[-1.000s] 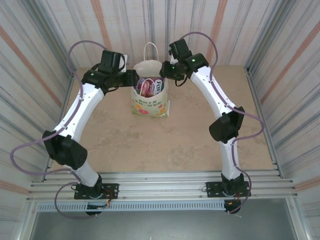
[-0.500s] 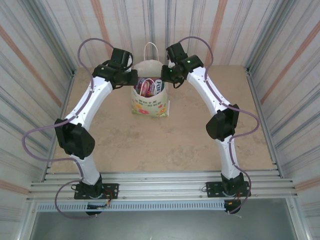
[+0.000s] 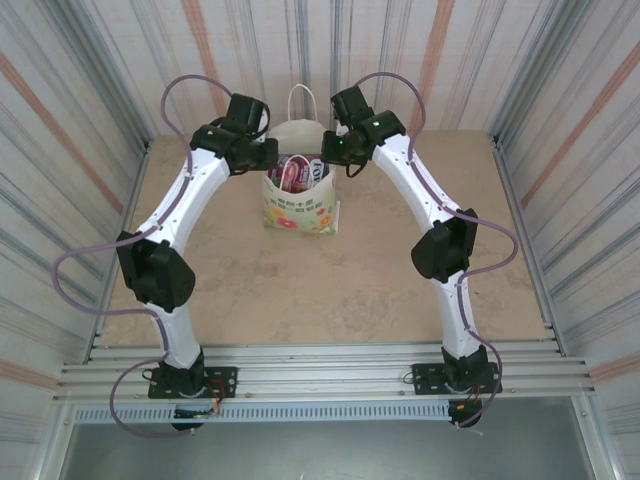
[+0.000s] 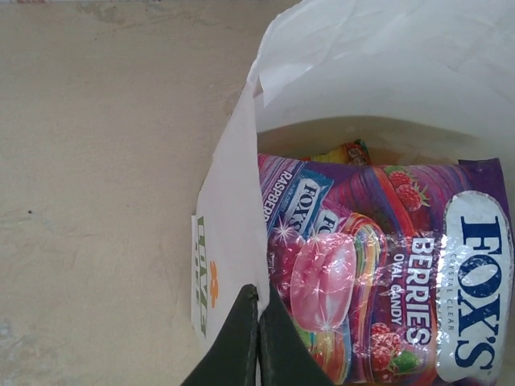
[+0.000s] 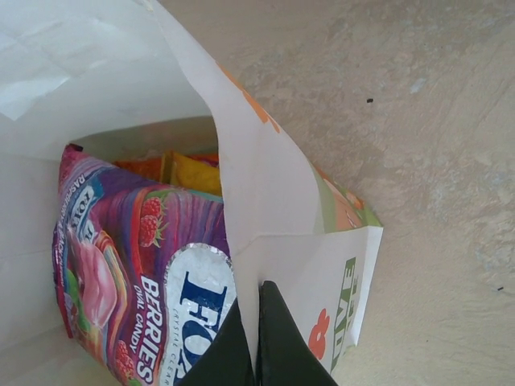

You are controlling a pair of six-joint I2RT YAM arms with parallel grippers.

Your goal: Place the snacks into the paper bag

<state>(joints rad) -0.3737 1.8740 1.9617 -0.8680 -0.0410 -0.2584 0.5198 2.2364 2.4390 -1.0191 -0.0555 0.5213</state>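
Observation:
The white paper bag [image 3: 300,200] stands upright at the back middle of the table, mouth open. Inside lies a purple snack packet [image 4: 386,265] on top, with a yellow-orange packet [image 5: 193,173] and an orange one [image 5: 137,166] peeking from under it; other packets are hidden. My left gripper [image 4: 257,301] is shut on the bag's left rim [image 4: 233,201]. My right gripper [image 5: 256,293] is shut on the bag's right rim [image 5: 265,201]. From above, the left gripper [image 3: 266,152] and right gripper [image 3: 331,152] flank the bag's mouth, and the purple packet [image 3: 298,174] shows in it.
Striped fabric-like walls enclose the tan tabletop [image 3: 330,280] on three sides. The bag's loop handle [image 3: 303,100] stands up at the back. An aluminium rail [image 3: 320,375] carries both arm bases at the near edge.
The left arm has straightened and its elbow has swung inward and up; its gripper has shifted slightly toward the back. The right arm and the bag stay about where they were.

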